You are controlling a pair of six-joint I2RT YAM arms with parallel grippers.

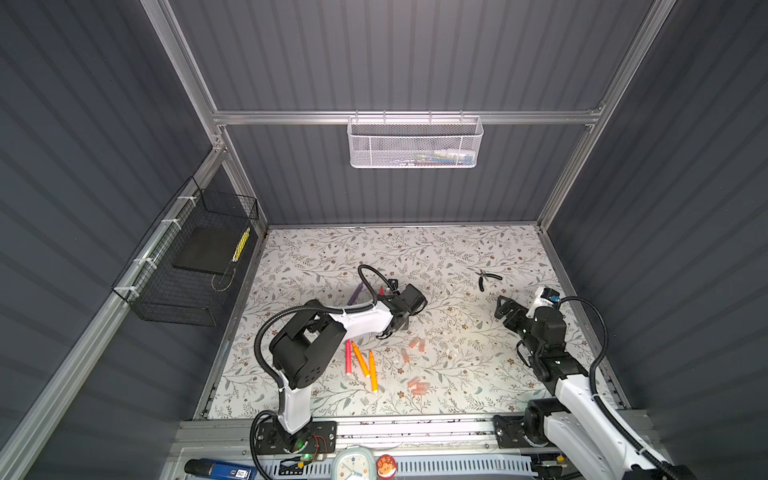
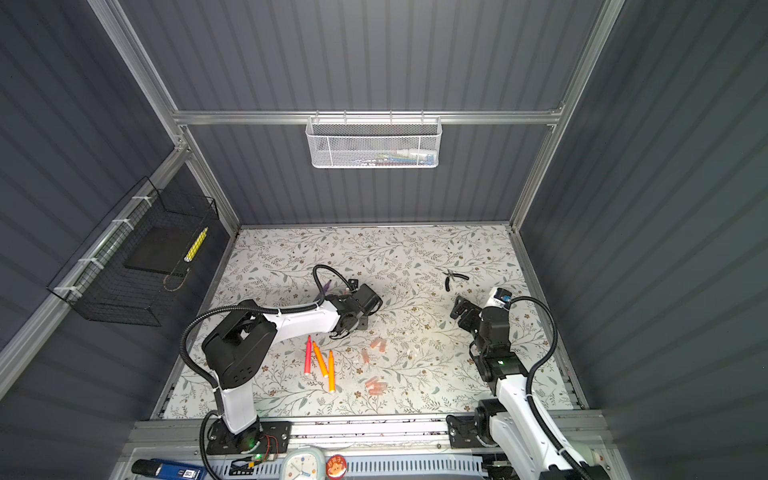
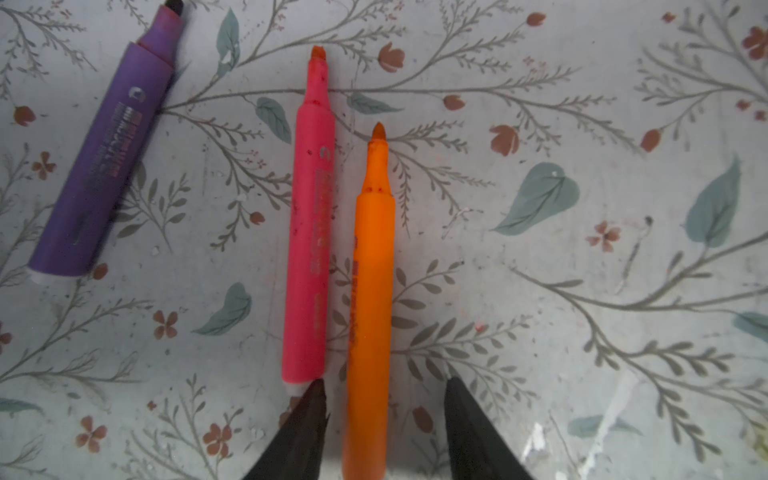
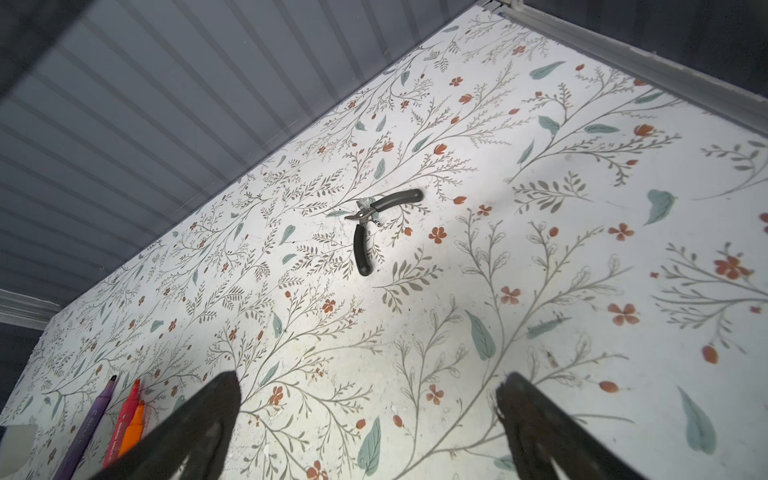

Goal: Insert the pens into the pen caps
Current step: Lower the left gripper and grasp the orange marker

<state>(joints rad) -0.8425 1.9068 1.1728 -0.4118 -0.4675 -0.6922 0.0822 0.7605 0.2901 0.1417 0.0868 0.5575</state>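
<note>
– starting with the biggest thing, what carries it all?
– a flowered counter (image 1: 457, 249), walled in grey. a black wire basket (image 1: 195, 266) hangs on the left wall and a white mesh basket (image 1: 415, 143) hangs on the back rail.
– and the arms?
– the left arm (image 1: 353, 320) reaches to mid-counter with its wrist bent down. the right arm (image 1: 544, 332) is near the right edge, held above the surface.
– the fingers?
– the left fingers (image 3: 299, 436) are apart and low over the counter, one on each side of the orange pen (image 3: 372, 311) at its rear end. a gap shows on both sides, so they grip nothing. the right fingers (image 4: 187, 428) stand wide apart with only counter between them.
– where are the pens?
– in the left wrist view the orange pen lies flat just beside a pink pen (image 3: 309, 249), both tips bare and pointing the same way. a purple pen (image 3: 99, 166) lies apart from them, tilted, its tip bare too. three more pens (image 1: 360, 361), one pink and two orange, lie near the left arm's elbow in both top views.
– anything else?
– black-handled pliers (image 1: 487, 277) lie with handles spread toward the back right, well apart from the pens.
– the caps?
– the pen caps (image 1: 417, 343), small pinkish tubes, lie loose in little groups between the two arms, to the right of those three pens, none touching a pen.
</note>
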